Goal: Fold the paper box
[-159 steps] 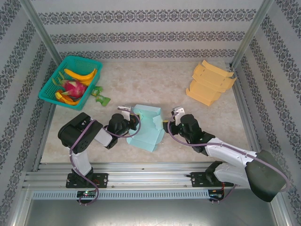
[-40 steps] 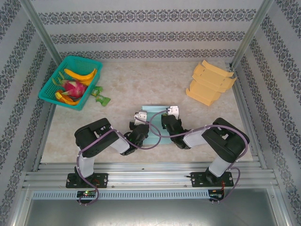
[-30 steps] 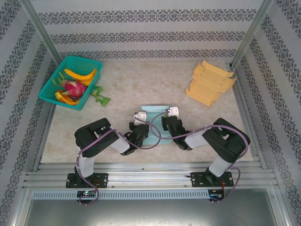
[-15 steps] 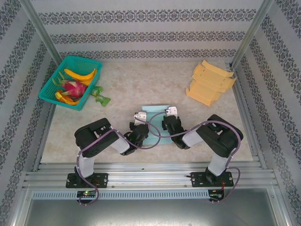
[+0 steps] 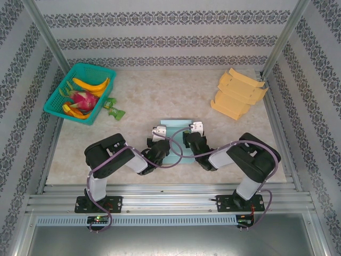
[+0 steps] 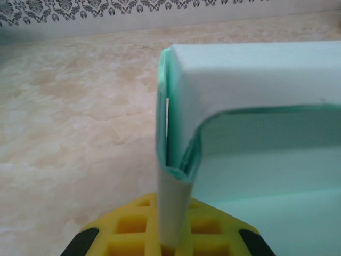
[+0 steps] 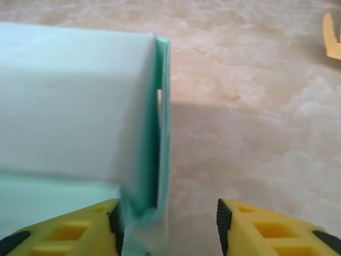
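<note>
Top external view: paper box point(image 5: 175, 126), pale teal, partly folded, lying at the middle of the table point(image 5: 160, 88), toward the near side; both arms reach in from the near edge and meet it, one at its left wall, one at its right wall.

Left wrist view: left gripper point(image 6: 171, 241) clamped tight on the box's left wall; the doubled wall stands upright and drops straight down between the yellow pads point(image 6: 130, 234); the box floor spreads away to the right of that wall.

Right wrist view: right gripper point(image 7: 168, 234) with jaws apart, holding nothing; the box's right wall lies just beside the inner face of the left-hand finger point(image 7: 69, 232); bare table shows in the gap up to the other finger.

Other items, well apart from the box: green basket point(image 5: 56, 104) at the far left, with bananas point(image 5: 93, 85) and a dragon fruit point(image 5: 84, 99) in it; small green packet point(image 5: 113, 110) just beside the basket; stack of flat orange boxes point(image 5: 237, 96) at the far right.
</note>
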{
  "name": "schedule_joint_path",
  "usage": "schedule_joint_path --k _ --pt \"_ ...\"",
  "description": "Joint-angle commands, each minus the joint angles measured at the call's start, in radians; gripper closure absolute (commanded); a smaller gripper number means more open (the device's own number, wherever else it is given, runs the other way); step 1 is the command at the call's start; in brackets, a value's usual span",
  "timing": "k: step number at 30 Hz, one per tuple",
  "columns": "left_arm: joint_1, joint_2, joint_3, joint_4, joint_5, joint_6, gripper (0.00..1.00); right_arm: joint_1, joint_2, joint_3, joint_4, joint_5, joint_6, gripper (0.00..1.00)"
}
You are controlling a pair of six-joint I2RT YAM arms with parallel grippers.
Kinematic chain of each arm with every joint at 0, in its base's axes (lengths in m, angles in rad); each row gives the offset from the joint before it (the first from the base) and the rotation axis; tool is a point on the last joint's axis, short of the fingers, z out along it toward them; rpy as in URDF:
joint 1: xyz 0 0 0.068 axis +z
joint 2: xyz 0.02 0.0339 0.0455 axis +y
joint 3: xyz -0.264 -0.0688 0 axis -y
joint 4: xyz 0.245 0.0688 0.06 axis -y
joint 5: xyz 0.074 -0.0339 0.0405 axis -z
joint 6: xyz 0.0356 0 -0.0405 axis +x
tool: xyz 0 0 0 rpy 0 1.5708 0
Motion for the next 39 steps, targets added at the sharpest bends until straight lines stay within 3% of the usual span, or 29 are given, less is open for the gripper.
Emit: schedule_joint_path --k 1,10,16,21,25,33,36,39 --pt "0.007 -0.007 0.02 -0.058 -0.051 -0.037 1.0 0.037 -0.05 -0.043 0.022 -0.059 -0.028 0.49" --pt "0.031 -0.025 0.032 -0.138 -0.007 -0.087 1.0 0.068 -0.172 -0.123 0.032 -0.046 -0.065 0.49" --pt "0.033 -0.02 0.038 -0.148 0.02 -0.092 1.0 0.044 -0.101 -0.051 0.091 -0.034 -0.111 0.51" --pt "0.033 -0.02 0.035 -0.141 0.015 -0.084 1.0 0.021 -0.015 0.023 0.153 -0.034 -0.147 0.56" --pt "0.034 -0.017 0.036 -0.135 0.014 -0.081 1.0 0.005 0.047 0.052 0.2 0.018 -0.148 0.66" --pt "0.035 -0.003 0.052 -0.148 0.008 -0.081 1.0 0.01 0.095 0.067 0.181 0.255 -0.131 0.96" --pt "0.036 0.001 0.056 -0.153 0.005 -0.079 1.0 0.013 0.086 0.053 0.175 0.32 -0.107 0.97" --pt "0.037 0.006 0.061 -0.155 0.001 -0.078 1.0 0.014 0.059 0.044 0.154 0.281 -0.094 0.91"
